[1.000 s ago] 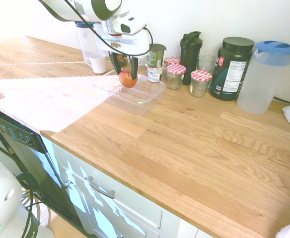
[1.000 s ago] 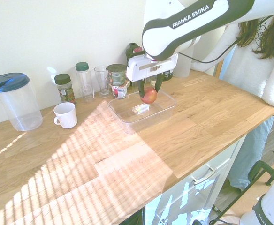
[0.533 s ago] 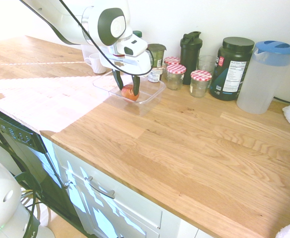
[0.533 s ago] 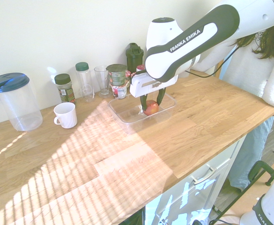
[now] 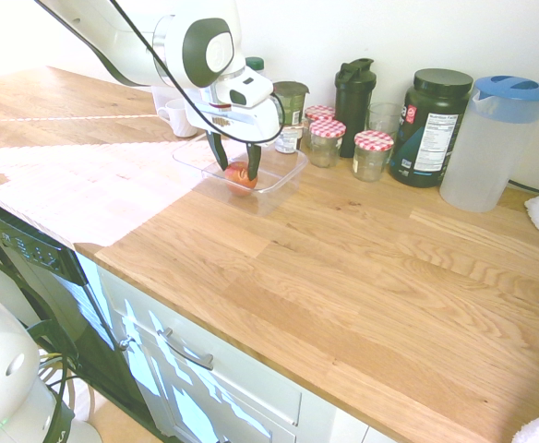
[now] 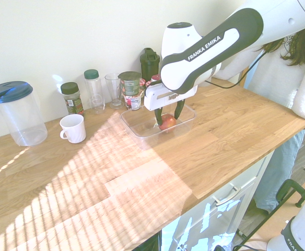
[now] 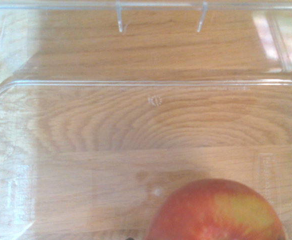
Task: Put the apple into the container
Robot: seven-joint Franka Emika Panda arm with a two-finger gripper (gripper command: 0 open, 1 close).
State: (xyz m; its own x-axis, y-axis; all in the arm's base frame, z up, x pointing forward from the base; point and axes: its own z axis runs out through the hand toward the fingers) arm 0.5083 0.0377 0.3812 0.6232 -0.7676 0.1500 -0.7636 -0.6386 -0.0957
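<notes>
- Wooden counter here, sunlight striped across part of it, and we've got jars, jugs and a mug along the back
- Our apple is down inside the clear tub
- Claw looks partway open around the apple, a finger either side; we can't tell if they're touching it

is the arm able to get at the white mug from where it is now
Probably yes: the mug stands upright outside the clear tray, nothing over it, though the hand is down at the apple first
</notes>
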